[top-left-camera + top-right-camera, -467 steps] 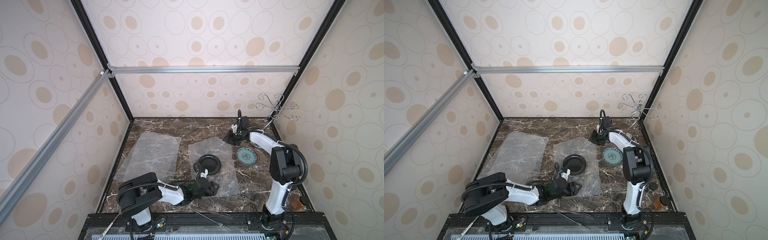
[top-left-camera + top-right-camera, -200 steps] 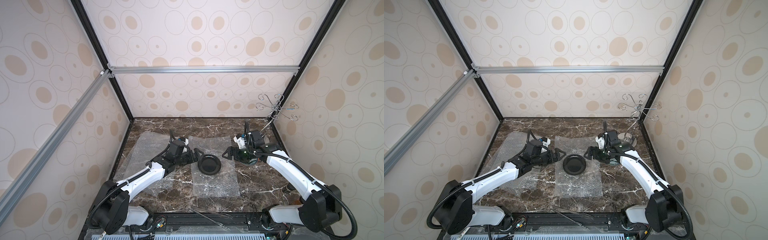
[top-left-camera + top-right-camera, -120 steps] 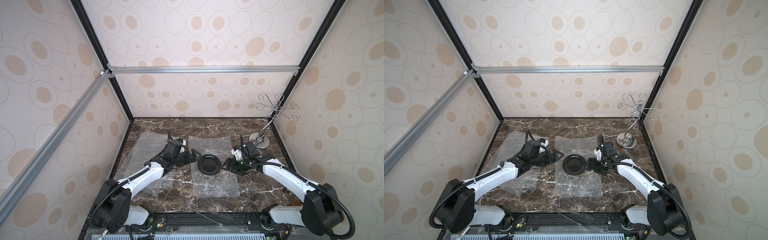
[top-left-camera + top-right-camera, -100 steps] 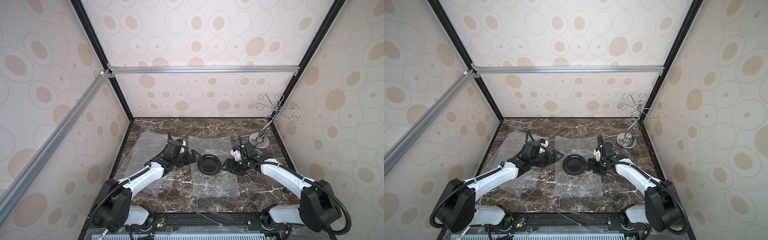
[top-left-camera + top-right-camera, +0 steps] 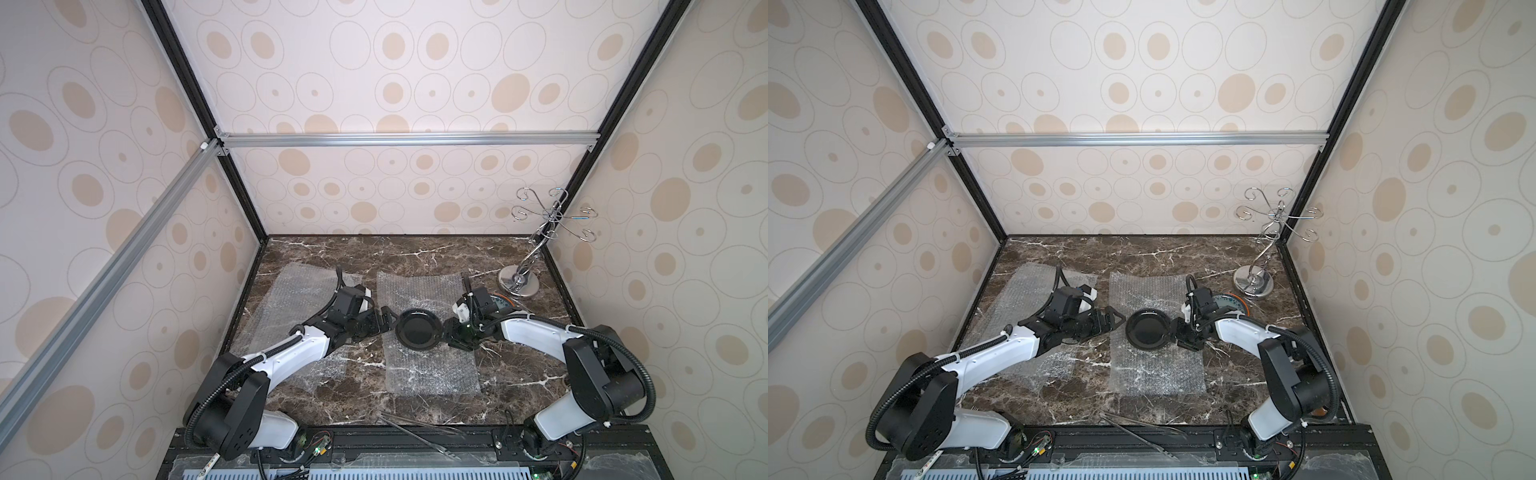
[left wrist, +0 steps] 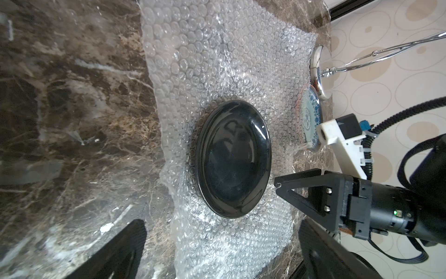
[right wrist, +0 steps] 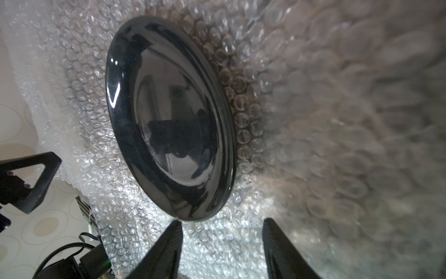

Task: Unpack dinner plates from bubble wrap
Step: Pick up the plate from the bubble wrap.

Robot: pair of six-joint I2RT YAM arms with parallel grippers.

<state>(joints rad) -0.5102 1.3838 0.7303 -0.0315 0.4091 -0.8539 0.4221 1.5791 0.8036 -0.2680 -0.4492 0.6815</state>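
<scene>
The black plate [image 5: 419,328] [image 5: 1148,328] lies face up on the middle sheet of bubble wrap [image 5: 428,374] [image 6: 217,60]. My left gripper [image 5: 388,318] [image 6: 223,227] hovers open just left of it, nothing between its fingers. My right gripper [image 5: 446,330] [image 7: 222,224] is at the plate's right rim, low over the wrap. Its jaws stand partly apart, one fingertip [image 7: 175,224] right at the rim, only wrap between them. Behind the right wrist lies the pale plate [image 5: 1227,301] [image 6: 311,116], an orange rim [image 5: 1244,309] showing under it.
A second bubble wrap sheet [image 5: 299,307] lies flat under the left arm. The wire stand [image 5: 519,284] with its shiny disc base is at the back right corner. Long metal tongs [image 5: 415,432] lie at the table's front edge. Patterned walls close in three sides.
My right gripper came left and down from beside the pale plate to the black plate's right rim, and its jaws widened. The left gripper opened wider and moved up and back.
</scene>
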